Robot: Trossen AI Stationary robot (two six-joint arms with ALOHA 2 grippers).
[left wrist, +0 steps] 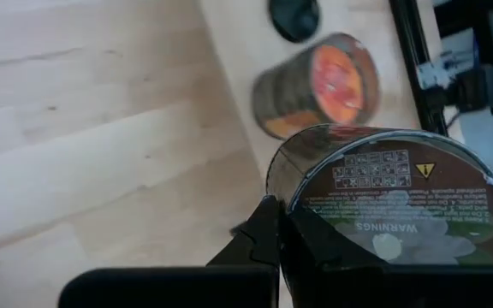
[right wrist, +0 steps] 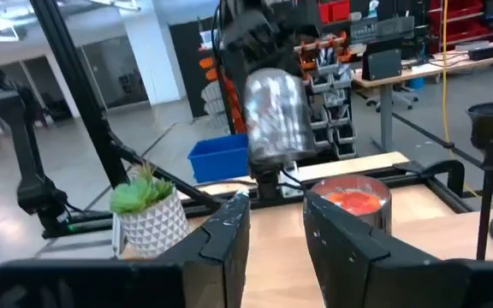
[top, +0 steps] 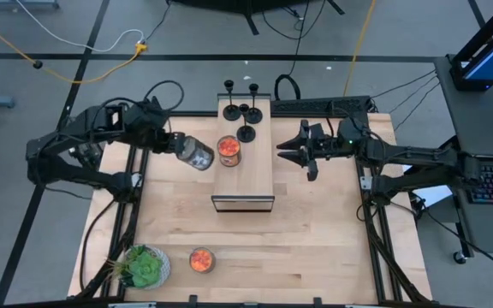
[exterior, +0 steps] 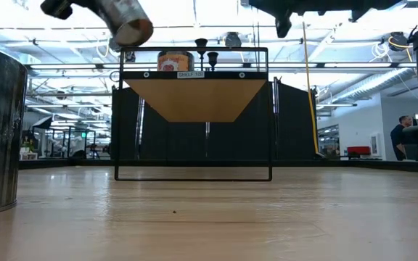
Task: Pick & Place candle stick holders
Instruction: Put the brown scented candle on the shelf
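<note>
Far left of the shelf (top: 243, 154), near the surface's (top: 315, 239) front edge: a potted plant (top: 142, 266) in a patterned white pot, and just right of it a small jar (top: 200, 260) with orange contents.

Just left of the shelf, raised above the surface: left pincer (top: 178, 145) clamped on a silvery can (top: 198, 155), can tilted, its open end turned toward the shelf. Shown in the left wrist view with dark fingers (left wrist: 264, 235) pressed against the can's (left wrist: 383, 188) labelled side, warning print visible.

On the shelf top, near the middle: an orange-filled jar (top: 228, 150), just right of the held can, apart from it. Toward the shelf's back end: candle holders, all black, upright. One (top: 230, 111) at the back left of the shelf, one (top: 253, 112) at the back right, a squat one (top: 246, 133) just in front of them, beside the orange jar.

Right of the shelf, level with the holders, well clear of them: right pincer (top: 286, 150), fingers a little apart, nothing between them, pointing toward the shelf. Seen past its fingers (right wrist: 221, 235) in the right wrist view: the orange jar (right wrist: 353, 201), the left arm's can (right wrist: 276, 115), the plant (right wrist: 144, 210), one holder (right wrist: 490, 128).
</note>
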